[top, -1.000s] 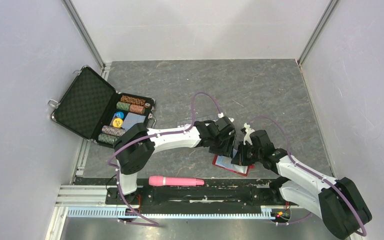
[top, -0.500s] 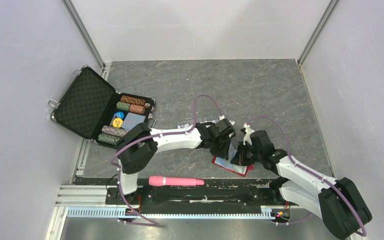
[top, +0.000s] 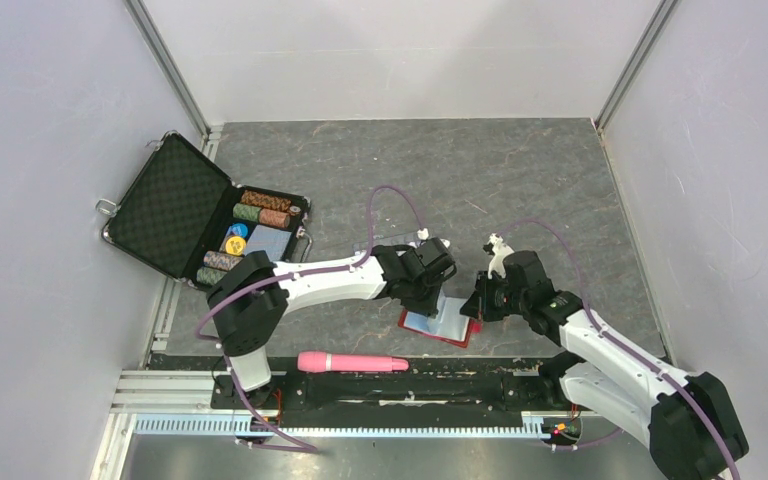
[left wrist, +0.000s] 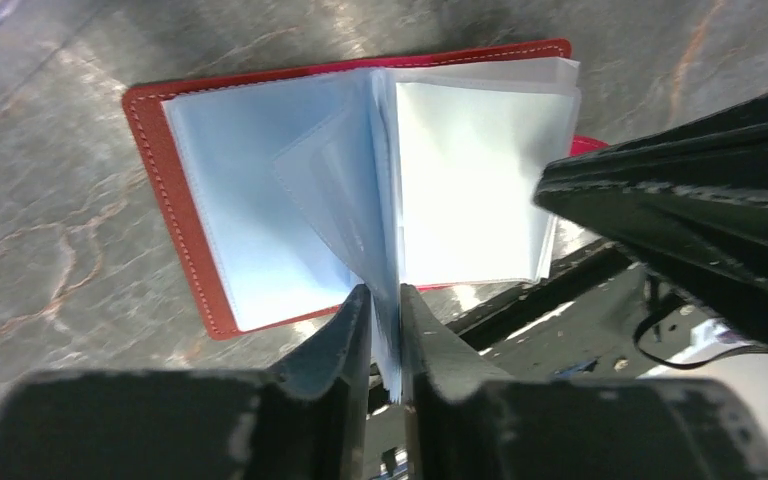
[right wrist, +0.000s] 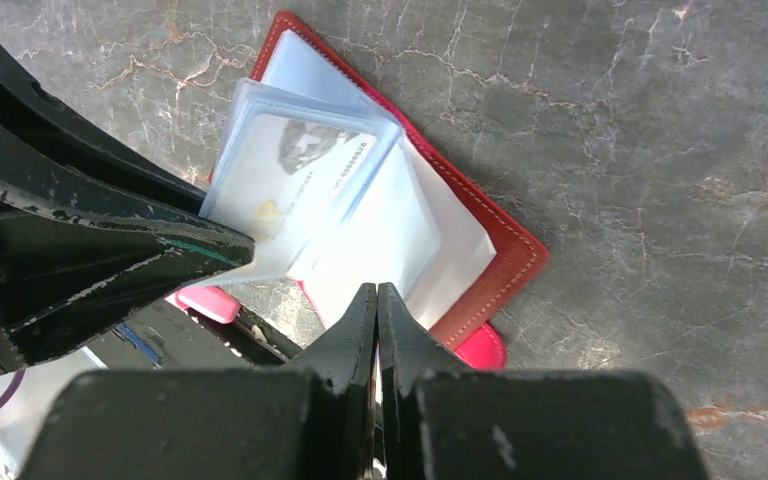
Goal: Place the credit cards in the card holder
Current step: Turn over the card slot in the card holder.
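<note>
The left pincer [left wrist: 385, 300] grips the open card holder [left wrist: 147, 130] by 1 clear inner page; the right pincer [right wrist: 377, 292] is closed tight.

Left arm [top: 320, 278] is stretched rightward and right arm [top: 610, 345] leftward, with wrists pitched down and tips set near each other. Left pincer [left wrist: 385, 300] is pinched onto a clear sleeve [left wrist: 345, 200] of the card holder [left wrist: 230, 210]. Right pincer [right wrist: 377, 292] is closed tight, nothing held.
</note>
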`<act>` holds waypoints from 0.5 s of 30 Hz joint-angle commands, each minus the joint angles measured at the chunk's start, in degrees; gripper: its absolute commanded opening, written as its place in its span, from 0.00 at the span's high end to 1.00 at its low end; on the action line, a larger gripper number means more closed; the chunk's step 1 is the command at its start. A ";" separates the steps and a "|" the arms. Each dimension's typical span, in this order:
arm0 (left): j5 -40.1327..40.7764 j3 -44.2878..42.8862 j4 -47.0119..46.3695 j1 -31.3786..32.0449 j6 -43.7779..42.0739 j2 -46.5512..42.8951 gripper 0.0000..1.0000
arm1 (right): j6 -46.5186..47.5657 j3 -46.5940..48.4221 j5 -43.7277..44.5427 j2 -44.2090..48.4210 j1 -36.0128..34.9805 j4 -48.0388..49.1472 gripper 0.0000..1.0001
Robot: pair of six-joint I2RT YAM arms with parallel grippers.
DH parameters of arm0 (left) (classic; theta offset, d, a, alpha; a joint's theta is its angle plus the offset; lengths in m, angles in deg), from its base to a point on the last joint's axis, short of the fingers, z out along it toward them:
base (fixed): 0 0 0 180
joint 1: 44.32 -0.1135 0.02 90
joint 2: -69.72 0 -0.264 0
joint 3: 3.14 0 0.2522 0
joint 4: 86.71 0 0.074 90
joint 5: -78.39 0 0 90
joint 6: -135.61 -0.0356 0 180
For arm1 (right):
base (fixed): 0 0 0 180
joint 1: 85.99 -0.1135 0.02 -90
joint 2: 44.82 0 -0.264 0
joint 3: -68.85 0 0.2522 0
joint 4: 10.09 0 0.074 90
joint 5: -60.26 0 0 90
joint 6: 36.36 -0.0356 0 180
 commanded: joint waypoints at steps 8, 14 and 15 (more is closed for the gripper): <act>1.95 -4.08 4.61 0.91 -0.80 -0.98 0.58 | 1.39 2.42 2.39 1.18 -0.19 -1.46 1.00; -2.68 -6.77 1.14 2.39 -0.94 0.91 0.58 | 1.28 4.42 6.01 2.82 -0.01 -4.17 1.00; -3.80 -6.55 -0.31 2.55 -0.58 1.13 0.58 | 1.28 4.77 7.01 3.28 0.15 -5.09 1.00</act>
